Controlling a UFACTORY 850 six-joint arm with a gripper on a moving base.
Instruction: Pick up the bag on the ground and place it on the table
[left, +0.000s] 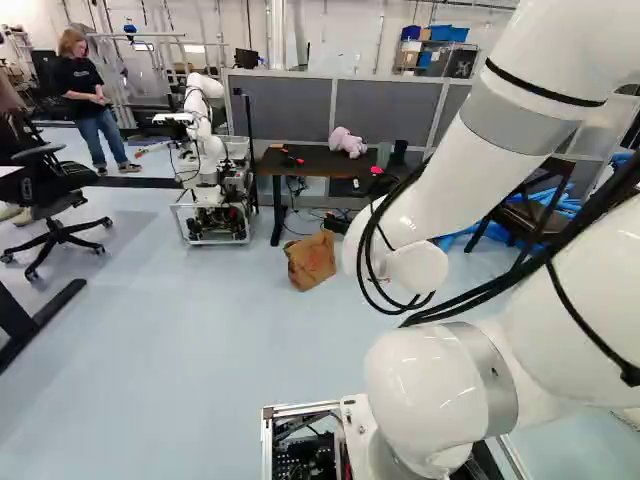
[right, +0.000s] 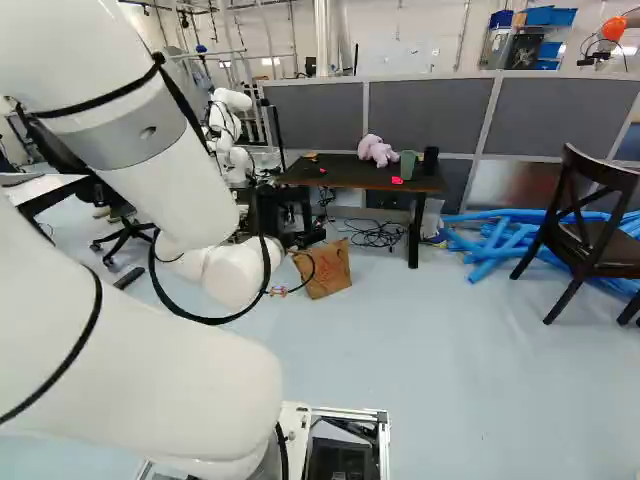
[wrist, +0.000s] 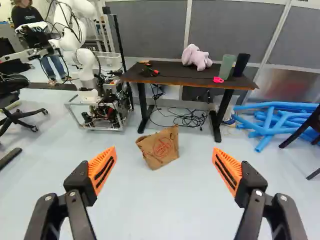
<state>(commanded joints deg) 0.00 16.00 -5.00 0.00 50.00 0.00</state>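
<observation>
Straight ahead of the pincer (wrist: 164, 150), beyond its tips and roughly on its centreline, we find the paper bag (wrist: 161, 149) on the floor, askew and creased; the pincer is released, its two orange pads spread wide, with nothing held between them. We judge this to be the approach, with the reach down and forward still to make; if we come in off-centre, one finger could shove the bag along or topple it; if we take only a thin edge of paper, the weight inside might tear it or let it slip; if we squeeze hard, the sides may crumple; if we go too low, the tips could scrape the floor.

Farther ahead of the pincer than the bag stands the table (wrist: 190, 85); loose cables (wrist: 191, 120) lie beneath it and might snag a finger that overshoots; on its top, a careless set-down could knock the plush toy (wrist: 197, 58), the green cup (wrist: 226, 67) or the dark cup (wrist: 241, 65).

As for containers, we cannot see into the bag, so its load and balance are unknown to us; nor can we tell whether either cup holds anything; both stand upright, and would probably tip easily if brushed.
</observation>
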